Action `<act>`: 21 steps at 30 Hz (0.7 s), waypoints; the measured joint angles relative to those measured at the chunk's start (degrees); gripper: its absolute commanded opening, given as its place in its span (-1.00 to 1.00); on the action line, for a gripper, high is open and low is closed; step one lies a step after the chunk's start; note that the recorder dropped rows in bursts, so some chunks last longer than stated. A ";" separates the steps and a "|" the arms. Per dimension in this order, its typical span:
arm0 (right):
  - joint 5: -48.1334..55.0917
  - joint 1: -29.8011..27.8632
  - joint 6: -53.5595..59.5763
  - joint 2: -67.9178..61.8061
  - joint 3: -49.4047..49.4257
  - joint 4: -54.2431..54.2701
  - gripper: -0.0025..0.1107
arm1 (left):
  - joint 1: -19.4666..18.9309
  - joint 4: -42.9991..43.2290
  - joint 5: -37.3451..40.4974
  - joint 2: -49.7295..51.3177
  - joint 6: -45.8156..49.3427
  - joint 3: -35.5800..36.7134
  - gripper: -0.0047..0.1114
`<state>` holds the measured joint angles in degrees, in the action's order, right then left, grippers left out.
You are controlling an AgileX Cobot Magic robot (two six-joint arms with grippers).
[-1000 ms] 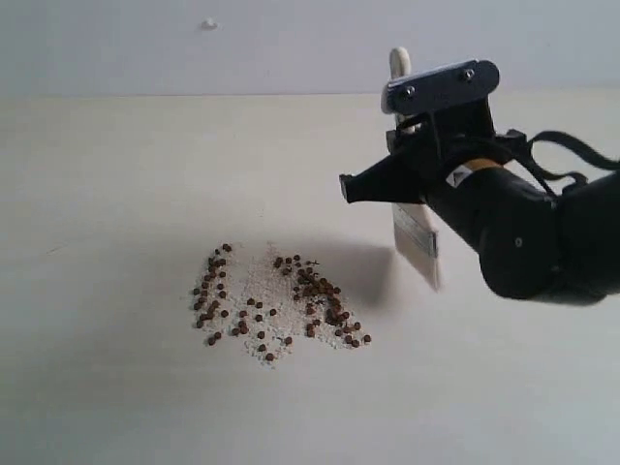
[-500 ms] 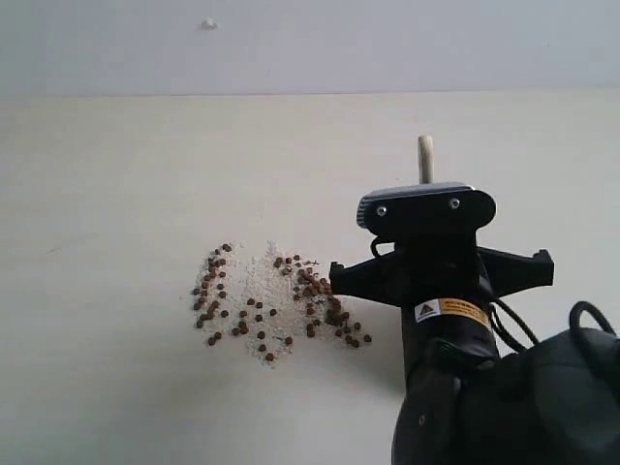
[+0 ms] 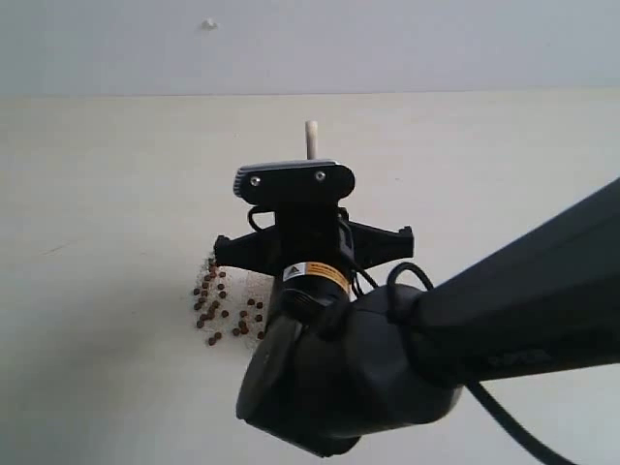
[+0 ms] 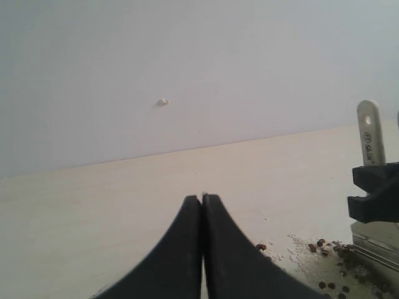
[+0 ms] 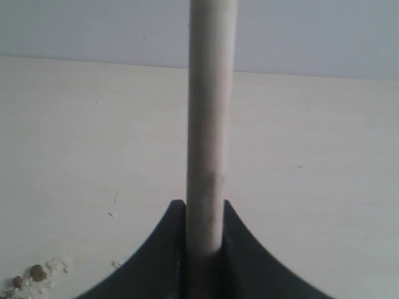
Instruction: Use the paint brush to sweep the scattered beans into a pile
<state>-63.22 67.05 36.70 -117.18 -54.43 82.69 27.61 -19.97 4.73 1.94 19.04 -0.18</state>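
The left black gripper [image 4: 201, 199] has its two fingers pressed together on nothing, above the pale cream tabletop [image 3: 116, 194]. The tiny round reddish-brown beans [image 3: 215, 308] lie scattered in whitish powder [image 4: 296, 249], partly hidden in the exterior view behind the right black gripper [image 5: 204, 212]. That gripper pinches the pale wooden handle of the wide flat paint brush [image 5: 212, 124], which stands upright just beside the beans.

Right arm [image 3: 387, 358] blocked access over most of the beans [image 3: 209, 302]; table [image 3: 97, 252] left of them lay open to approach.
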 measured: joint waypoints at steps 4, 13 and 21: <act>0.66 0.00 3.24 -0.64 -2.92 1.08 -0.96 | 0.00 0.00 0.00 0.00 0.00 0.00 -0.92; 3.31 0.09 15.78 4.89 -3.47 4.79 -0.96 | 0.00 0.00 0.00 0.00 0.00 0.00 -0.92; 5.17 0.22 5.20 8.50 -0.62 -4.26 -0.96 | 0.00 0.00 0.00 0.00 0.00 0.00 -0.92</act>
<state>-58.05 67.27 41.90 -108.68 -55.06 78.43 27.61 -19.97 4.73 1.94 19.04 -0.18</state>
